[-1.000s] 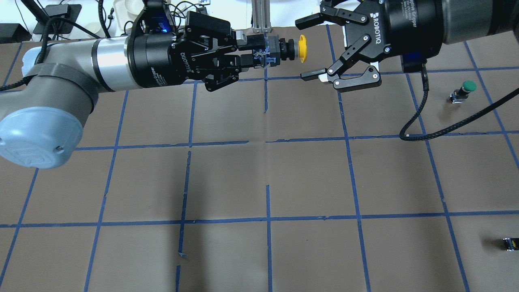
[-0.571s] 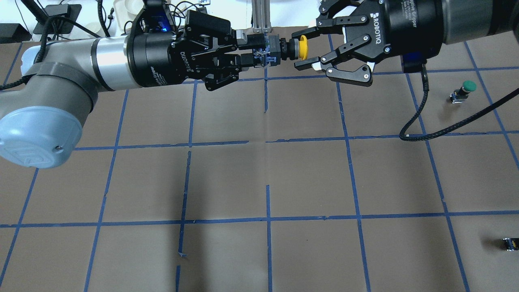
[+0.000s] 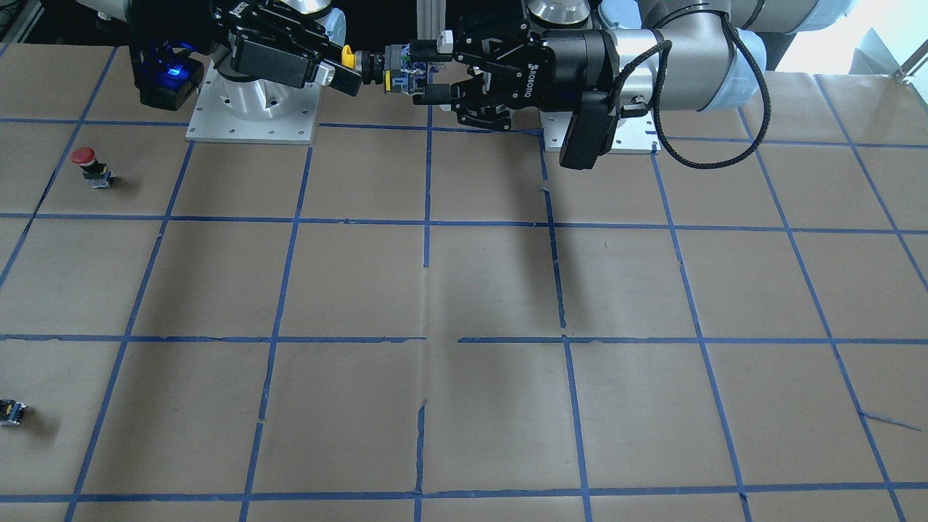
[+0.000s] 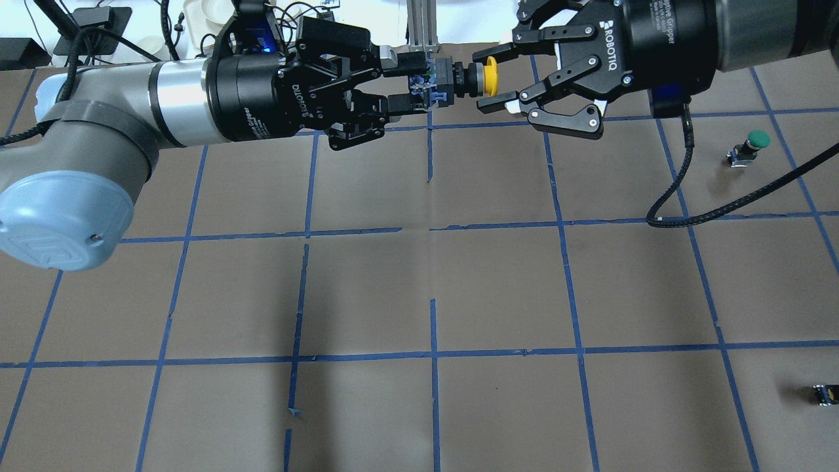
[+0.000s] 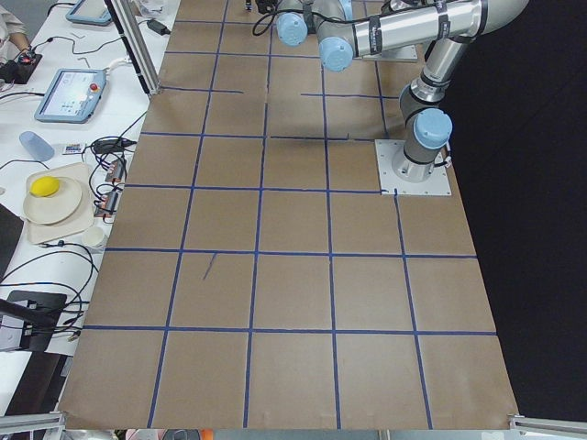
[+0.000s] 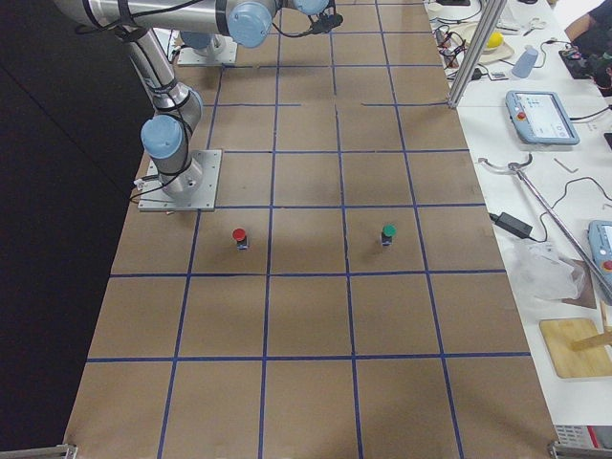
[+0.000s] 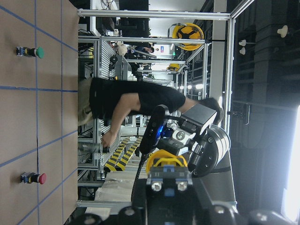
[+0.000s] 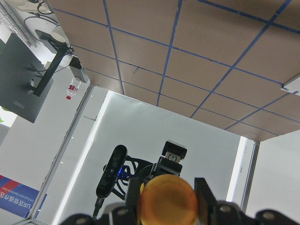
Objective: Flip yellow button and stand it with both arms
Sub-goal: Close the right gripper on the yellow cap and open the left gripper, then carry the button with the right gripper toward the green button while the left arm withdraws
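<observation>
The yellow button (image 4: pixel 488 75) is held level in the air between both grippers, above the far middle of the table. Its yellow cap points toward my right gripper (image 4: pixel 490 77), which is shut on the cap. Its black body and metal base point toward my left gripper (image 4: pixel 419 82), whose jaws stand slightly apart around the base, open. In the front-facing view the button (image 3: pixel 349 56) sits between the right gripper (image 3: pixel 348 67) and the left gripper (image 3: pixel 429 69). The cap fills the bottom of the right wrist view (image 8: pixel 168 199). The base shows in the left wrist view (image 7: pixel 168 180).
A green-capped button (image 4: pixel 757 139) stands on the brown paper at the right. A small black switch block (image 4: pixel 826 393) lies near the right edge. A red-capped button (image 3: pixel 85 158) stands near the right arm's base plate (image 3: pixel 250 116). A black cable (image 4: pixel 682 190) hangs from the right wrist.
The right gripper moved in and shut on the yellow cap. The left gripper's jaws then spread a little away from the button's base.
</observation>
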### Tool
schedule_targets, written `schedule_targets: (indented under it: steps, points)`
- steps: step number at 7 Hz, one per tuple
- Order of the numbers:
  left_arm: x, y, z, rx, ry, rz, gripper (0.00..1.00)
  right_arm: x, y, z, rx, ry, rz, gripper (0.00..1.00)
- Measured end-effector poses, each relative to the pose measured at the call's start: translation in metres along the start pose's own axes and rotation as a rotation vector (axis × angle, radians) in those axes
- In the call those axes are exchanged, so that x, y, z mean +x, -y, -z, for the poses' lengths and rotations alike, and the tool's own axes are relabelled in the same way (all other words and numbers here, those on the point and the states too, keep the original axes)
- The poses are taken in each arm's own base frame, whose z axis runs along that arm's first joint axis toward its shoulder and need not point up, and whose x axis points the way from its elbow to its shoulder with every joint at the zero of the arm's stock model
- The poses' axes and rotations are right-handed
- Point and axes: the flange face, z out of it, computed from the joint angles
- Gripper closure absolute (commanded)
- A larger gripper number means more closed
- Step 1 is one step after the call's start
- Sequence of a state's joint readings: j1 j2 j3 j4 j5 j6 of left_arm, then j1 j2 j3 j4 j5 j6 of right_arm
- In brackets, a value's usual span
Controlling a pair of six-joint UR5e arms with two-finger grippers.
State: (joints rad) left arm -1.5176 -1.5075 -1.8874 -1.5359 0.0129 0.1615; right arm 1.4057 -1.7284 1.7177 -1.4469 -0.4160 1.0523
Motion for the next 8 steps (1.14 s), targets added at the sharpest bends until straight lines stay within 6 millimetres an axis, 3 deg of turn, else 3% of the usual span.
schedule_targets:
  steps: [2,3,5,8]
  points:
    - [0.0,0.001,0.002,0.0,0.02,-0.002,0.11,-0.004,0.005,0.007,0.013,0.012,-0.003,0.8]
    - [-0.001,0.003,0.005,0.0,0.069,-0.001,0.11,-0.009,0.013,0.02,0.034,0.036,-0.009,0.8]
    - [-0.012,0.014,0.016,-0.003,0.237,0.021,0.11,-0.021,0.037,0.067,0.123,0.104,0.007,0.8]
    - [-0.015,0.056,0.042,-0.03,0.702,-0.032,0.07,-0.025,0.118,0.09,0.385,-0.092,0.236,0.81]
